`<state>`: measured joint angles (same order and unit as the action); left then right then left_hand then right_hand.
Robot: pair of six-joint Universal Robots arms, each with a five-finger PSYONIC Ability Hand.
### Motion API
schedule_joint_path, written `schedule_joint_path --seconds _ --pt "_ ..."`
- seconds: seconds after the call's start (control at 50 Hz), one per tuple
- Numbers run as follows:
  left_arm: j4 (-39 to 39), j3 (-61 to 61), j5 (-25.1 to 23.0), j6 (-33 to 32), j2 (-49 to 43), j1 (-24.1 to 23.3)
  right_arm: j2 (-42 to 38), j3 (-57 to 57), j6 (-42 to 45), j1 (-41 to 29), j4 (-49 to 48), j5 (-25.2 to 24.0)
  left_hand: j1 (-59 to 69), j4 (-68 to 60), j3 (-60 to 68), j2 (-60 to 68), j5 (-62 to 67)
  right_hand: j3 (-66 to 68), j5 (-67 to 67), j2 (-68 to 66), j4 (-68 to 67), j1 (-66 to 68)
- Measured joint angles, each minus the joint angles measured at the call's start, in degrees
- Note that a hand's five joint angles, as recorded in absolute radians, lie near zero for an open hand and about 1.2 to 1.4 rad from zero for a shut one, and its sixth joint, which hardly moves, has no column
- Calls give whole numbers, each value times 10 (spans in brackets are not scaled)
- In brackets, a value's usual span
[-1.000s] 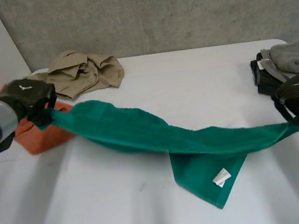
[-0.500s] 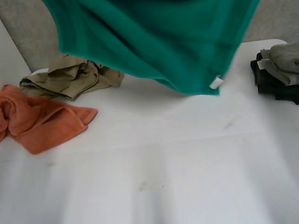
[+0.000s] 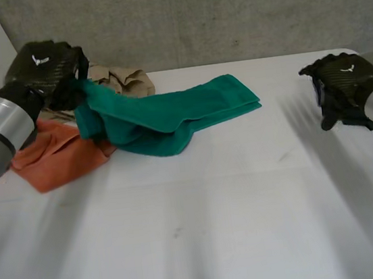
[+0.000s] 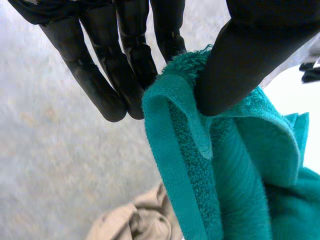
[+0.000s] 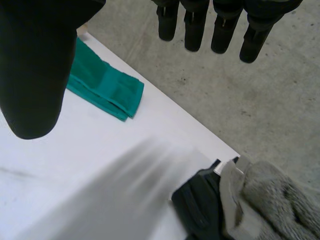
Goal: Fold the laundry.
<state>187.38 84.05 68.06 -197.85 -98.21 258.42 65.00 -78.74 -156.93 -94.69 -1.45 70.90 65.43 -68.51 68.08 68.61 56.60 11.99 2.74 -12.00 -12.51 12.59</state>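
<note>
While the left hand [image 3: 45, 68] hangs raised at ten o'clock over the desk [image 3: 218, 231], its thumb and fingers [image 4: 97, 85] pinch one end of the green towel [image 3: 170, 117] at a hemmed edge. From that grip the towel drapes down and lies in a loose, bunched band across the desk's far half, running from ten o'clock toward one o'clock. An orange cloth [image 3: 53, 159] lies at nine o'clock, touching the towel's near fold, and a beige garment [image 3: 124, 79] sits behind the towel at eleven. At three o'clock the right hand [image 3: 343, 83] hovers with fingers straight and spread, holding nothing, near a stack of dark and grey clothes [image 5: 240, 200].
</note>
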Motion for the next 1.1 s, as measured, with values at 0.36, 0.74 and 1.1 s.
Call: schedule_joint_path --seconds 0.36,0.74,1.1 --pt "-107 -56 -10 3 191 -92 -147 166 -201 -159 -1 58 0 0 0 0 0 -2 0 3 4 0" --pt "-142 -87 28 49 261 -106 -315 309 -174 -201 -41 183 0 0 0 0 0 558 535 -554 -558 528" --pt "-150 -79 18 113 186 63 84 177 -88 -31 105 54 0 0 0 0 0 560 540 -554 -559 528"
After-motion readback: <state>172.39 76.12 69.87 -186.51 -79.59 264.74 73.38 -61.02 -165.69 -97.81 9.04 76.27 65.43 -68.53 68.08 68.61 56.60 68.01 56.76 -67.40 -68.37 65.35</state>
